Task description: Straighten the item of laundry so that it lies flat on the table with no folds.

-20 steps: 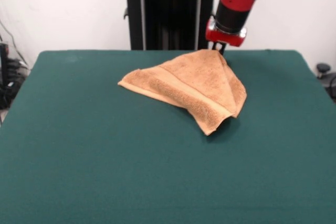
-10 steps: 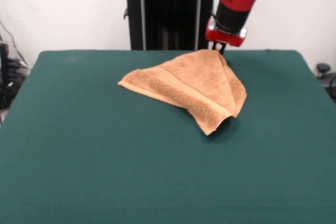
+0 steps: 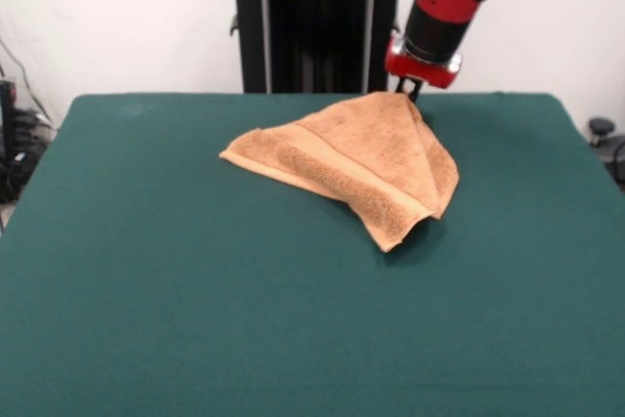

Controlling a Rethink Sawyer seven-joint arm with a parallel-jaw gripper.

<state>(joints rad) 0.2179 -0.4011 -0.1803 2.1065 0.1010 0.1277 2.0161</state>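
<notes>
The arm has shifted slightly right; pincer [image 3: 411, 95] grips the towel's [image 3: 356, 158] peak, tips mostly hidden.

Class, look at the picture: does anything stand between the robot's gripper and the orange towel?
Nothing visible does. The gripper is right at the raised peak of the towel, and only the bare green table surrounds the cloth.

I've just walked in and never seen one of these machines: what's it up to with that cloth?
A red and black robot arm reaches down with its gripper at the peak of a small orange-tan towel, which stands up like a tent on the green table. The towel's top corner is at the gripper, while its lower edges rest on the table, one part folded over. It is not flat yet. Whether the gripper is clamped on the corner cannot be made out.
</notes>
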